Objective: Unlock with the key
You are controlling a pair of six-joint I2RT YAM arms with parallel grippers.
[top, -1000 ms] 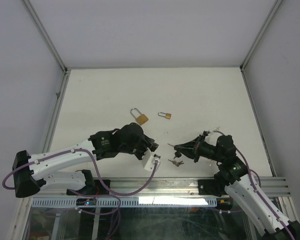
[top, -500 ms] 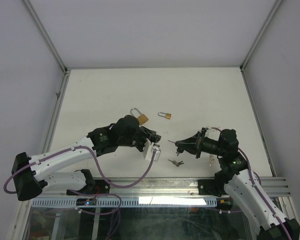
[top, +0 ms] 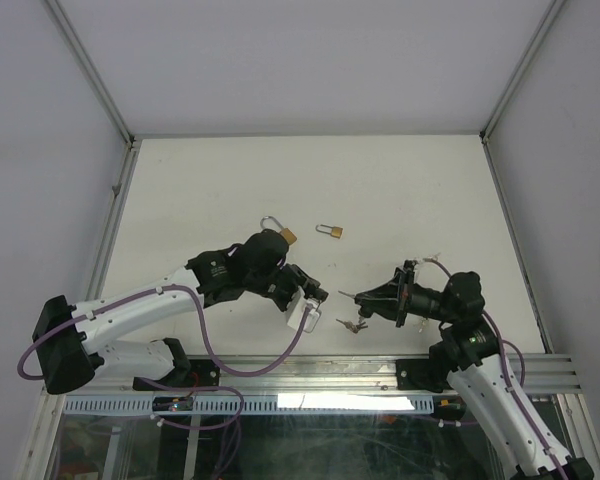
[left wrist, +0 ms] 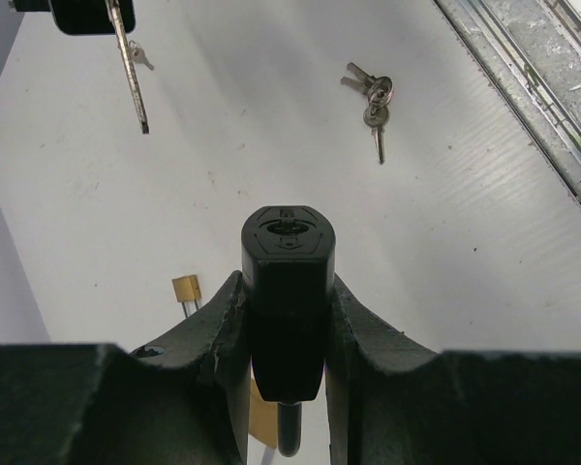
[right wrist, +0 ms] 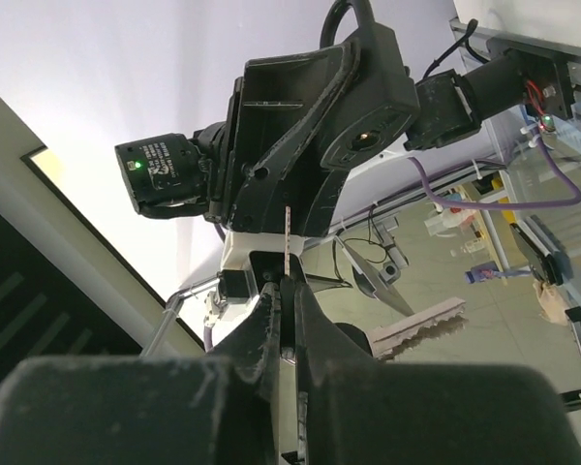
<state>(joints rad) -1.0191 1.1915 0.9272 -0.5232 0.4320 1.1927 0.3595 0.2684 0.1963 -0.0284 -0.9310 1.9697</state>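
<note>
My left gripper is shut on a black padlock, held off the table with its keyhole face pointing away from the wrist. My right gripper is shut on a single key, whose blade points left at the left gripper across a small gap. In the left wrist view that key hangs at the top left, off to the side of the keyhole. In the right wrist view the blade is edge-on between my fingers, in front of the left gripper's body.
A bunch of keys lies on the white table between the grippers, also in the left wrist view. A brass padlock and a smaller brass padlock lie farther back. The metal rail runs along the near edge.
The left gripper turned the black padlock toward the right arm. The right gripper rose with the key.
</note>
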